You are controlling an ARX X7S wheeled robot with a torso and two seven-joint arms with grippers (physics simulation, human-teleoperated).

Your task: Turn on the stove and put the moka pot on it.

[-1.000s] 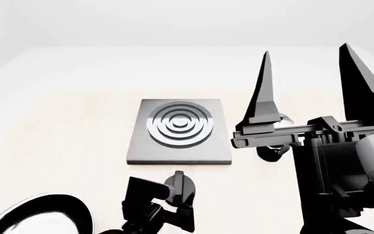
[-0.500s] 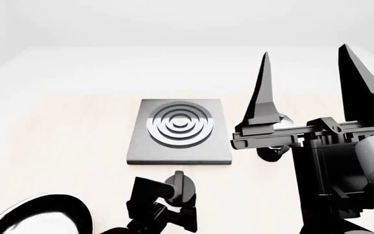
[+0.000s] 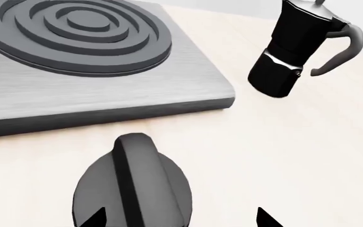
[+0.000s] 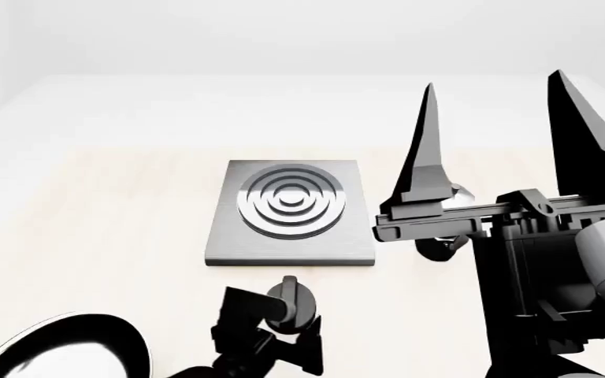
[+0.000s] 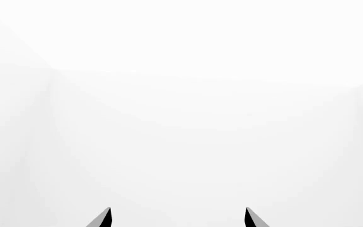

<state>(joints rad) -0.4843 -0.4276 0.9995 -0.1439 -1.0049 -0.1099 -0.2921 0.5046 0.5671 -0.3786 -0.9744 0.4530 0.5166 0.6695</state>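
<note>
Left gripper [image 3: 178,218] was spread wide, tips either side of the knob [image 3: 133,187] w/o visibly pinching it. Right gripper [image 4: 497,126] was raised, jaws apart, holding nothing. Stove [image 4: 289,211] lay just beyond the knob; moka pot [image 3: 296,48] stood upright on the table [image 4: 103,213] beside the stove, not on it (mostly hidden in head view). Probably early: knob turn pending, pot untouched.

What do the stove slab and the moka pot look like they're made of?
The stove looks like brushed grey metal: fine streaks run across its matte top. The moka pot appears glossy black, probably coated metal, with a silvery waist band catching highlights. Being renders, neither is certain.
</note>
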